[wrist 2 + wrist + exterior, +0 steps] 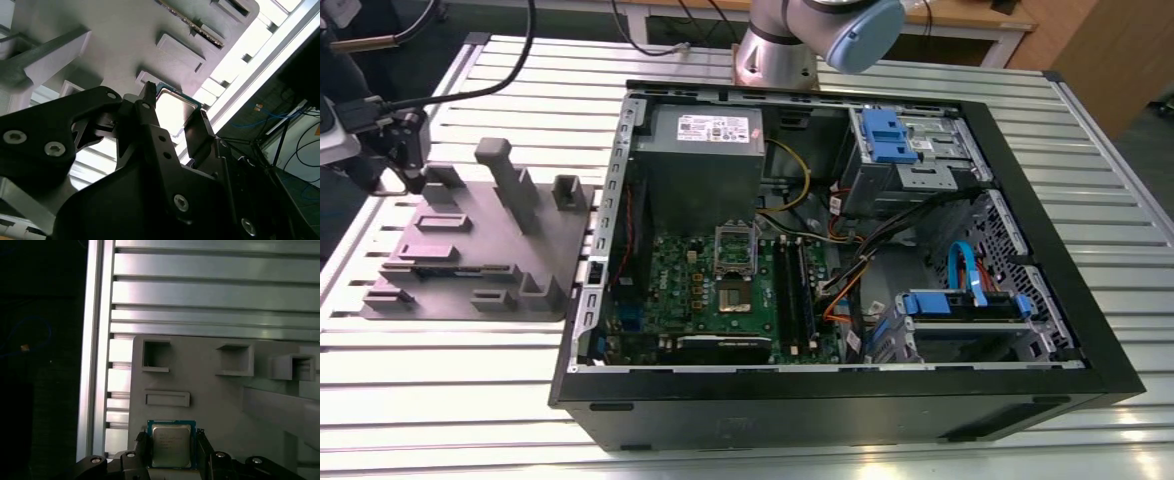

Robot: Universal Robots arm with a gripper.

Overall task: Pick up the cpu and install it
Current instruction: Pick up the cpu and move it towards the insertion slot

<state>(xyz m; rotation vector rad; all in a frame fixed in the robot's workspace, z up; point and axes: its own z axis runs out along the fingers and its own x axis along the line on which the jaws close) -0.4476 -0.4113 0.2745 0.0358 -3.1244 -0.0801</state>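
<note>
The cpu (171, 444), a small square chip with a silvery top and green rim, is held above the grey fixture plate (215, 400) near its edge. In both wrist views the black fingers (141, 442) press on its two opposite sides. My gripper (171, 447) is shut on the cpu (174, 107). In the exterior view the gripper (410, 165) hangs over the far corner of the plate (480, 250), at that view's left. The motherboard (700, 290) lies inside the open computer case, its socket (735, 290) uncovered with the metal frame (736, 243) flipped up.
The open case (854, 400) takes up the middle and the exterior view's right, holding a grey power supply (700, 135), blue drive brackets (887, 135) and cables. Tall pegs and blocks (507, 180) rise from the fixture plate. The slatted metal table (454, 370) ends just beyond the plate.
</note>
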